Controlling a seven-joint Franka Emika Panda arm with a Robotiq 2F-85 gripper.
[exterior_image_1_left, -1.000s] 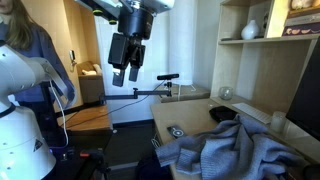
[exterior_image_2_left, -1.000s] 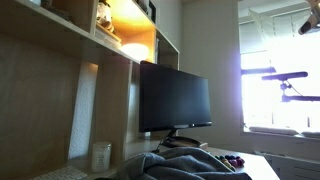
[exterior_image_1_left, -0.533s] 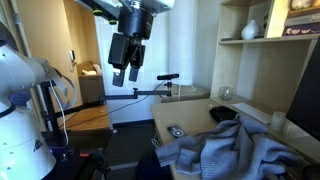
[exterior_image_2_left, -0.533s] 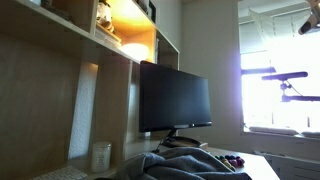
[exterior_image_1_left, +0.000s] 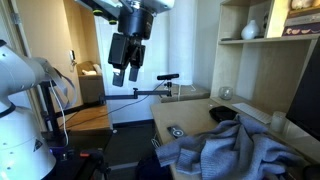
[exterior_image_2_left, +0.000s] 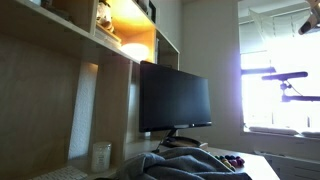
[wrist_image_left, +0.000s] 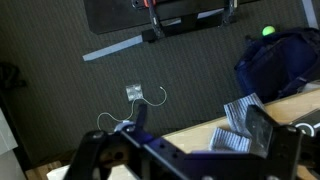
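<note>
Wrist view: the gripper (wrist_image_left: 176, 138) looks down on dark carpet, with the wooden edge of the desk (wrist_image_left: 190, 138) below it.
Finger state: both fingers are spread wide apart and nothing sits between them.
Gripper position: in an exterior view the gripper (exterior_image_1_left: 127, 72) hangs high on the arm, over the floor beside the desk (exterior_image_1_left: 185, 118) and touching nothing.
Grey cloth: it lies crumpled on the desk in both exterior views (exterior_image_1_left: 225, 150) (exterior_image_2_left: 185, 165), well below the gripper and apart from it. In the wrist view a striped fold of the grey cloth (wrist_image_left: 238, 128) lies at the desk edge, just beside one finger in the picture.
Monitor: a dark monitor (exterior_image_2_left: 175, 97) stands on the desk behind the cloth.
White cable: a thin looped cable (wrist_image_left: 135, 108) lies on the carpet.
Blue bag: a blue bag (wrist_image_left: 280, 60) sits on the floor near the desk corner.
Shelf: a white vase (exterior_image_1_left: 251, 30) stands on the shelf above the desk.
</note>
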